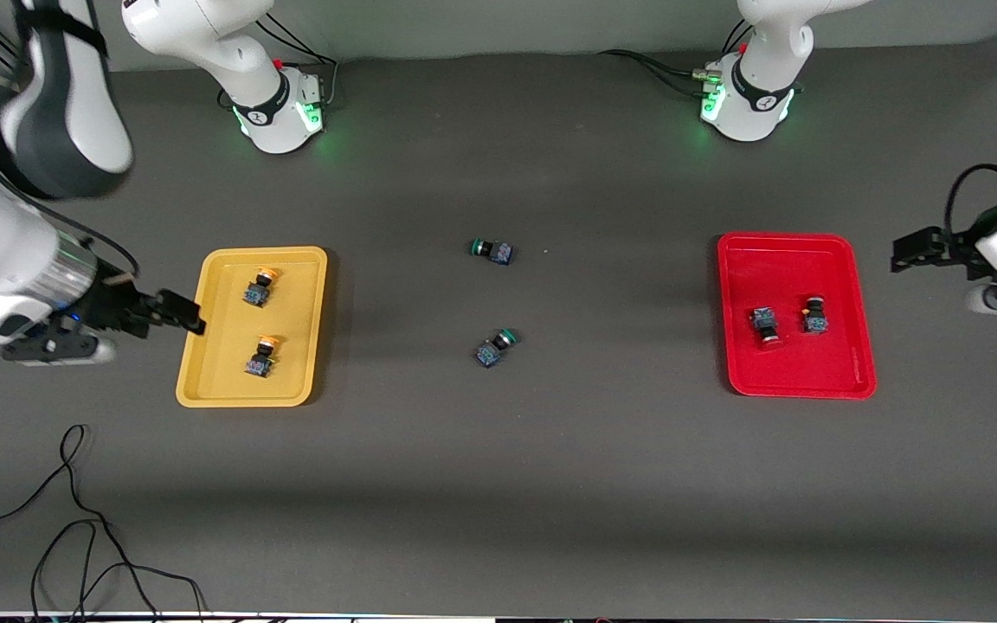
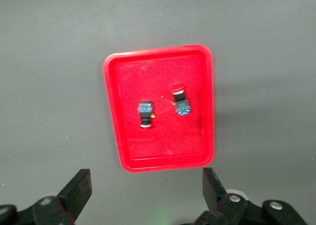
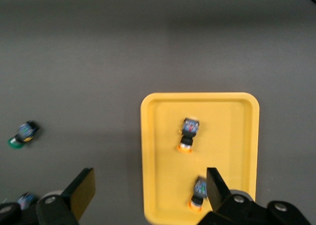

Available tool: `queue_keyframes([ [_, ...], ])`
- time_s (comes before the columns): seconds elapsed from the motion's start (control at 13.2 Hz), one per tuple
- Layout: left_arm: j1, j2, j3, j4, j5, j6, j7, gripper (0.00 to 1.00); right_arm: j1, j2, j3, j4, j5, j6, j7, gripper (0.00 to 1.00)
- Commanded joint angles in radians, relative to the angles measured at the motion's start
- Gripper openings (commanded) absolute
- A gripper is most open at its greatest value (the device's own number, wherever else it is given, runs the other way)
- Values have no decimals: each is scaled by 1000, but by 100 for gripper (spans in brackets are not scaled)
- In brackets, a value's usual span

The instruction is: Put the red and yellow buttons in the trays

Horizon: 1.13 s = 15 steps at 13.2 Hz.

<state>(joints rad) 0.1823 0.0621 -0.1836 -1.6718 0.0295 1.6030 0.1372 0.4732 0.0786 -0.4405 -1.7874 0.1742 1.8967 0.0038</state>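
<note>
The yellow tray (image 1: 204, 381) lies toward the right arm's end of the table and holds two yellow-capped buttons (image 1: 260, 287) (image 1: 263, 356), which also show in the right wrist view (image 3: 188, 134) (image 3: 199, 193). The red tray (image 1: 845, 381) lies toward the left arm's end and holds two red-capped buttons (image 1: 765, 325) (image 1: 814, 315), which also show in the left wrist view (image 2: 145, 113) (image 2: 181, 102). My right gripper (image 1: 187, 316) (image 3: 149, 180) is open and empty over the yellow tray's outer rim. My left gripper (image 1: 898, 258) (image 2: 146, 183) is open and empty over the table beside the red tray.
Two green-capped switches (image 1: 492, 251) (image 1: 495, 347) lie on the dark mat midway between the trays; both show in the right wrist view (image 3: 23, 134). A black cable (image 1: 74, 519) snakes across the mat's corner nearest the front camera at the right arm's end.
</note>
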Motion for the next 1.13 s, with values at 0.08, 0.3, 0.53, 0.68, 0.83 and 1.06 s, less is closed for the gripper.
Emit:
queue_keyframes([
  [0.08,-203,-19,143,-9,-8,-6,-79,100,-51,6,66,186,-68,-223,-18,100],
  [0.3,-221,-41,159,-9,-17,-12,-79,100,-134,-11,153,241,-123,-324,-11,100],
  [0.53,-215,-42,159,0,-34,-15,-79,100,-166,-13,192,237,-179,-297,-10,100],
  [0.68,-215,-44,158,1,-36,-15,-80,100,-165,-5,194,244,-179,-272,-8,100],
  [0.83,-216,-44,158,1,-36,-15,-80,100,-166,0,190,243,-177,-272,-8,100],
  [1.06,-216,-48,156,1,-36,-15,-80,100,-166,1,190,246,-163,-266,-10,100],
])
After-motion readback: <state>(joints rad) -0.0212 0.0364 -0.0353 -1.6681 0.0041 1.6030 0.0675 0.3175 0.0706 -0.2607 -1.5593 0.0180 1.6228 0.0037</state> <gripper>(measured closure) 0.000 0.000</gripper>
